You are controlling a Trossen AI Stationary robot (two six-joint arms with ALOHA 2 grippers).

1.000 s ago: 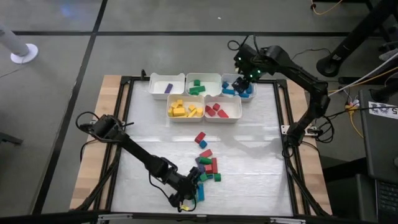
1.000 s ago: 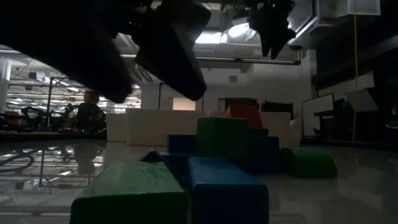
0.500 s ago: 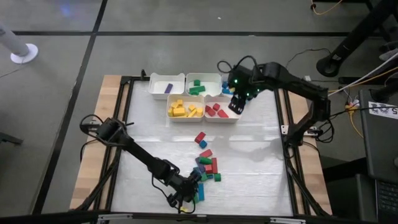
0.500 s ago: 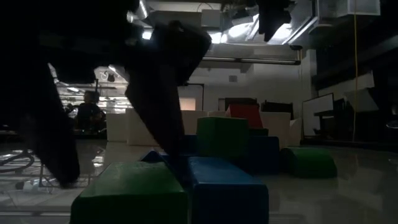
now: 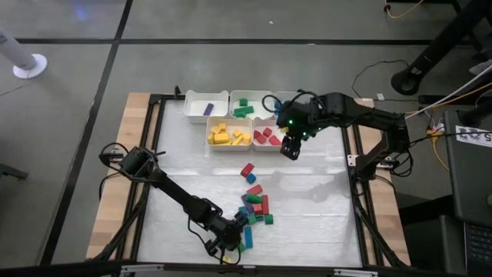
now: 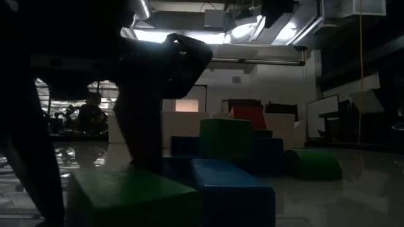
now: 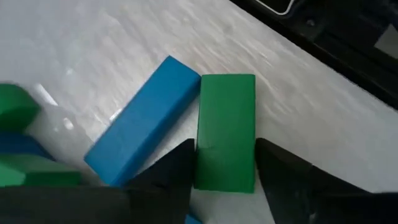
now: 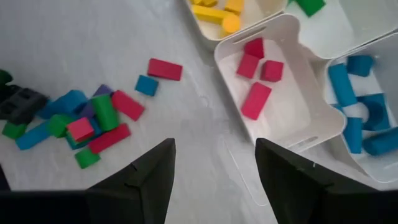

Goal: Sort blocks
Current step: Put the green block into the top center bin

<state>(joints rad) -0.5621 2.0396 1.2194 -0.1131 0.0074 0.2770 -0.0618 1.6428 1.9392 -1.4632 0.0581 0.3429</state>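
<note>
Left gripper (image 7: 224,177) | we now close around green block (image 7: 225,130), grasp unconfirmed | right gripper (image 8: 214,168), empty, spread, leaves bins (image 8: 323,124) | pick begins

Robotics lab, framed worktable (image 5: 154,101), floor cables (image 5: 419,9), ceiling strip lights (image 6: 189,36)

Low view is mostly blocked: the left arm (image 6: 76,107) is a black silhouette over the left half, hiding the far end of the green block (image 6: 129,198) and most of the room. The blue block (image 6: 230,195) runs off the bottom edge. In the left wrist view another green block (image 7: 13,107) gets cut by the frame edge. From the high view the pile (image 5: 254,209) is too small to count, and the left gripper (image 5: 229,245) covers part of it.
</note>
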